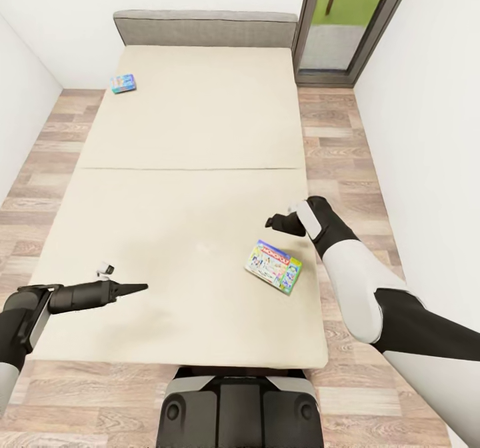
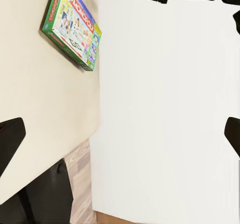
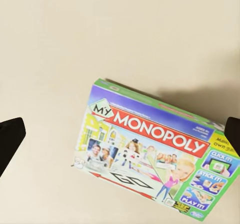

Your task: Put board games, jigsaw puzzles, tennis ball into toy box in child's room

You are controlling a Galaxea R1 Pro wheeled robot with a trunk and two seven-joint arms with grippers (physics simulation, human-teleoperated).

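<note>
Two board games lie on the bed (image 1: pixel 187 135). A green-edged Monopoly box (image 1: pixel 273 265) rests flat near the mattress's front right corner, and a small blue box (image 1: pixel 123 83) sits far off at the back left. My right gripper (image 1: pixel 272 222) hovers open just beyond the Monopoly box (image 3: pixel 155 154), its fingertips (image 3: pixel 10 139) spread wide with nothing between them. Over the front left of the mattress, my left gripper (image 1: pixel 137 289) points right and is open and empty. The left wrist view catches the Monopoly box (image 2: pixel 72 26) from afar. The table, toy box, jigsaw puzzles and tennis ball are out of view.
A grey headboard (image 1: pixel 207 28) closes the far end of the bed. White walls run close on both sides, with strips of wood floor (image 1: pixel 340 168) between. A glazed door (image 1: pixel 353 21) stands at the back right. My base (image 1: pixel 240 408) is against the bed's foot.
</note>
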